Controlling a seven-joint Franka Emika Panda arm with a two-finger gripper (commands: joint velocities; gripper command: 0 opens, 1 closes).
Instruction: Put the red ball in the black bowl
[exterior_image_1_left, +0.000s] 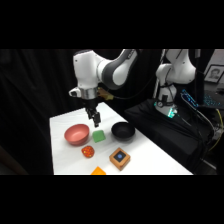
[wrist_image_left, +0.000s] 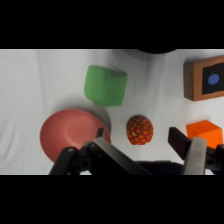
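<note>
The red ball (exterior_image_1_left: 88, 151) (wrist_image_left: 139, 130) is a small red-orange speckled sphere on the white table, in front of the pink bowl. The glossy black bowl (exterior_image_1_left: 122, 131) stands to the right of the green cube; in the wrist view only its dark rim (wrist_image_left: 155, 51) shows at the top. My gripper (exterior_image_1_left: 95, 121) (wrist_image_left: 140, 141) hangs above the table between the pink bowl and the green cube, higher than the ball. In the wrist view its fingers are open and the ball lies on the table between them. Nothing is held.
A pinkish-red bowl (exterior_image_1_left: 77, 134) (wrist_image_left: 71, 134) stands at the left. The green cube (exterior_image_1_left: 99, 135) (wrist_image_left: 104, 85) sits between the two bowls. A wooden block with a blue spot (exterior_image_1_left: 120, 158) (wrist_image_left: 206, 78) and an orange block (exterior_image_1_left: 98, 171) (wrist_image_left: 205, 133) lie near the front edge.
</note>
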